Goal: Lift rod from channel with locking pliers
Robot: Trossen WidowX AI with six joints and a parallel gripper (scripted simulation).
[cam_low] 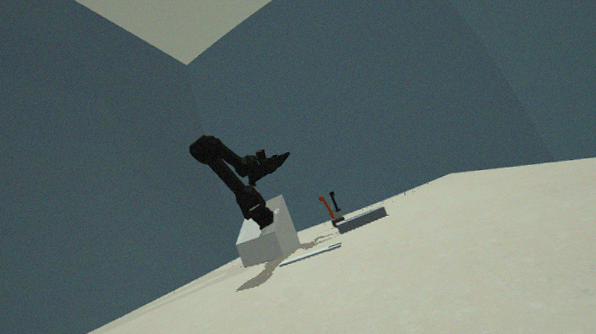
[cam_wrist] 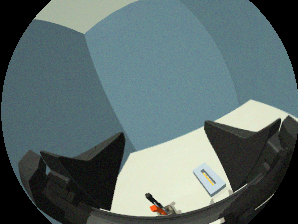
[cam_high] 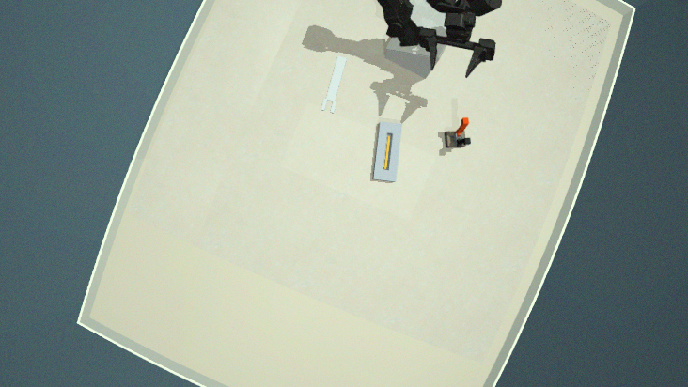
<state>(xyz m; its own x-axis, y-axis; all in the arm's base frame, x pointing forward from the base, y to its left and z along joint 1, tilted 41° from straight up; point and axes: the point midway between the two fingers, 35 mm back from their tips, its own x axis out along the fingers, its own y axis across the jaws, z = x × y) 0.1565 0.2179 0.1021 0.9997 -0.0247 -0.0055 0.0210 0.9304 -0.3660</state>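
Observation:
My gripper [cam_high: 449,73] [cam_low: 288,153] [cam_wrist: 165,131] is open and empty, high above the table. The locking pliers stand upright in the holster [cam_high: 450,140], with one orange handle [cam_high: 462,125] [cam_low: 325,206] [cam_wrist: 156,209] and one black handle [cam_high: 466,141] [cam_low: 334,201] [cam_wrist: 149,197] spread apart at the top. The jaws are hidden in the holster. A yellow rod [cam_high: 386,152] [cam_wrist: 208,177] lies in the narrow channel of a grey-blue block [cam_high: 385,176] [cam_low: 363,220] [cam_wrist: 216,188], left of the holster in the top view.
A flat pale tool with a forked end [cam_high: 336,79] [cam_low: 311,254] lies on the table left of the block in the top view. The arm stands on a grey pedestal [cam_high: 409,59] [cam_low: 259,249]. The table has a raised-looking border in that view.

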